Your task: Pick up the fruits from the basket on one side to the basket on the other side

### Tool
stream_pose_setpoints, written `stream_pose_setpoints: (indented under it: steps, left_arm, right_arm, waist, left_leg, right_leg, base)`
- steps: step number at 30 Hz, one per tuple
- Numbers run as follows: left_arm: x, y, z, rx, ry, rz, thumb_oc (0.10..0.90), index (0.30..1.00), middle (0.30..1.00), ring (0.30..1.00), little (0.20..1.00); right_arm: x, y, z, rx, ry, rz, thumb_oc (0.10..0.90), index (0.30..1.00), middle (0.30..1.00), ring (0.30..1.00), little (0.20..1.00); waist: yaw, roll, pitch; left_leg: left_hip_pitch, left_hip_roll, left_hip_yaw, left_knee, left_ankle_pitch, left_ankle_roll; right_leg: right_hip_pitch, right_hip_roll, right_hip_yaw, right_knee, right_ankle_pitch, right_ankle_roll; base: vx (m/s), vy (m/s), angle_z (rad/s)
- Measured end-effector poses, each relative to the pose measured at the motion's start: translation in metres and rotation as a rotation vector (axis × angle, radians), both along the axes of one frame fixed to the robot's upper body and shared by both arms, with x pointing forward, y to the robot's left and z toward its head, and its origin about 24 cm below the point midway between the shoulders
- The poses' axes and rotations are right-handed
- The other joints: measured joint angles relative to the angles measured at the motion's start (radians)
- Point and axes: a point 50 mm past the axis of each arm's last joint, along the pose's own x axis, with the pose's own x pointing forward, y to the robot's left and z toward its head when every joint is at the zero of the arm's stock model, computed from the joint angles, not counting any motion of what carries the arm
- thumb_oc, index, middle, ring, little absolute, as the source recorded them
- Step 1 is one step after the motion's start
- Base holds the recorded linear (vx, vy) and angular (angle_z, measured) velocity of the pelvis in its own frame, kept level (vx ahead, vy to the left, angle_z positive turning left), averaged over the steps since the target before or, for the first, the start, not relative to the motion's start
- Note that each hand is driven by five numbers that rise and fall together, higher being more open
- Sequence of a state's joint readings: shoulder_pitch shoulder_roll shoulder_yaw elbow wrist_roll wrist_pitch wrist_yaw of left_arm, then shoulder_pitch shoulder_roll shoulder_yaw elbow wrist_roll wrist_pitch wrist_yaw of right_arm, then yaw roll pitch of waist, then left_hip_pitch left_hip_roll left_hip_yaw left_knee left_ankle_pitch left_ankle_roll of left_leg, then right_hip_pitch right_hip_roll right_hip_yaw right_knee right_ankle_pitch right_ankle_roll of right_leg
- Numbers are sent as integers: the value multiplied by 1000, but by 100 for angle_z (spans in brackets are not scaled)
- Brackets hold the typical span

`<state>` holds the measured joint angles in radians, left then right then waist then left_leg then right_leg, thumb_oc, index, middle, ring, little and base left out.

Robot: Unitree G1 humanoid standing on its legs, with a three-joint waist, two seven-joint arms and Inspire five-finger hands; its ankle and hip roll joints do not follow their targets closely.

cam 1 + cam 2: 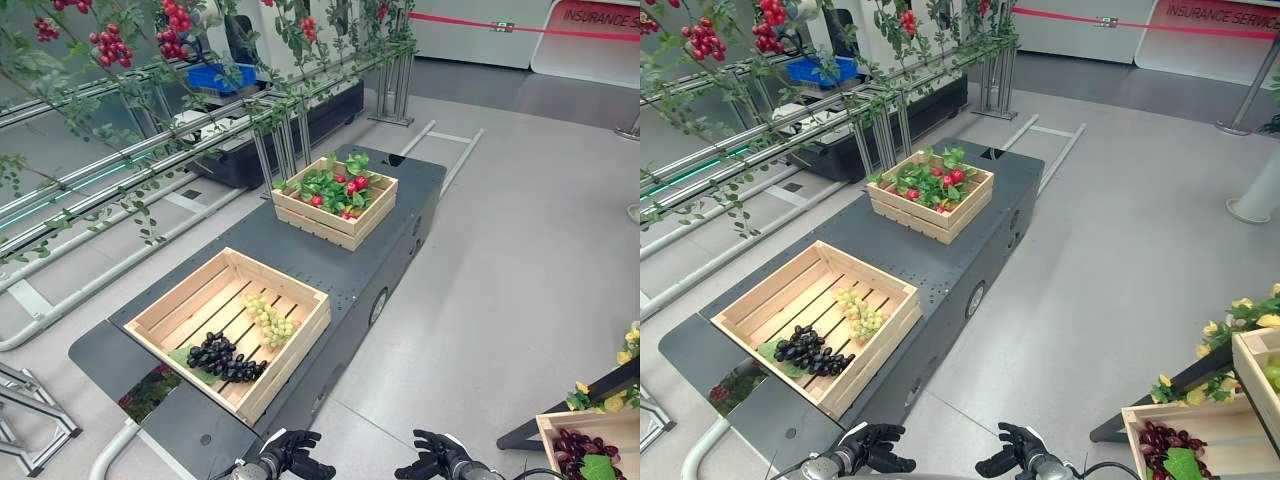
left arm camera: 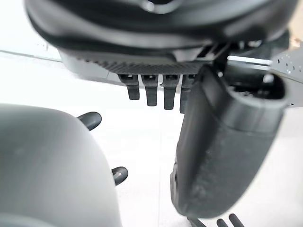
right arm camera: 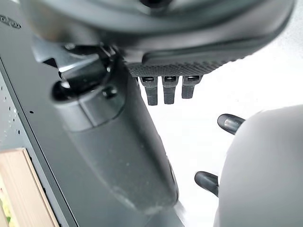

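A dark cart (image 1: 395, 215) carries two wooden crates. The near crate (image 1: 190, 295) holds a bunch of black grapes (image 1: 222, 357) and a bunch of green grapes (image 1: 270, 320). The far crate (image 1: 372, 217) holds red fruits (image 1: 354, 186) among green leaves. My left hand (image 1: 295, 455) and right hand (image 1: 432, 455) hang low in front of the cart's near end, over the floor, well short of the near crate. In the wrist views the left hand's fingers (image 2: 149, 90) and the right hand's fingers (image 3: 163, 90) are relaxed, with nothing held.
A third wooden crate (image 1: 565, 425) with dark red grapes (image 1: 585, 445) sits on a dark stand at lower right, beside yellow flowers (image 1: 630, 345). Metal rails with leafy vines and red berries (image 1: 110, 45) run along the left. Open grey floor lies right of the cart.
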<state>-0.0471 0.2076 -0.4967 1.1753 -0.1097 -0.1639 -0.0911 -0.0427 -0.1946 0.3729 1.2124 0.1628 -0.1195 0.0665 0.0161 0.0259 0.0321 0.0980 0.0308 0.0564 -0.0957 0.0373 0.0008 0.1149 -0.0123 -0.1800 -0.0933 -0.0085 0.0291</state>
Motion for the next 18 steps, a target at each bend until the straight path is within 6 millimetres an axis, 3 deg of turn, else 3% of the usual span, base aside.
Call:
stream_pose_setpoints:
  steps: [5,11,15,18]
  left_arm:
    - [6,-4,6,-100,-76,42,800,900,900,900,900]
    - [42,-19,44,-428,-344,185,800,900,900,900,900]
    - [62,-11,67,-588,-484,383,800,900,900,900,900]
    - [77,2,85,-596,-616,490,800,900,900,900,900]
  right_arm:
    - [1,2,0,1,0,19,800,900,900,900,900]
    - [0,4,1,7,-6,26,800,900,900,900,900]
    - [-3,2,1,32,-7,-42,800,900,900,900,900]
    - [-4,1,2,68,-26,-130,800,900,900,900,900]
  waist:
    - [7,1,3]
    - [42,-1,27]
    - [59,4,34]
    - [63,7,36]
  left_leg:
    - [-4,-2,-21,0,2,0]
    - [-8,-4,-54,0,11,-3]
    - [-10,-4,-70,0,13,-5]
    - [-15,-6,-81,0,16,-4]
  right_leg:
    - [2,-1,-20,0,-2,-1]
    - [13,-3,-52,0,-7,-2]
    - [17,-2,-68,0,-10,-3]
    - [17,-3,-80,1,-11,-3]
  base:
    - [14,22,8]
    - [-4,24,15]
    - [18,54,12]
    - [18,83,15]
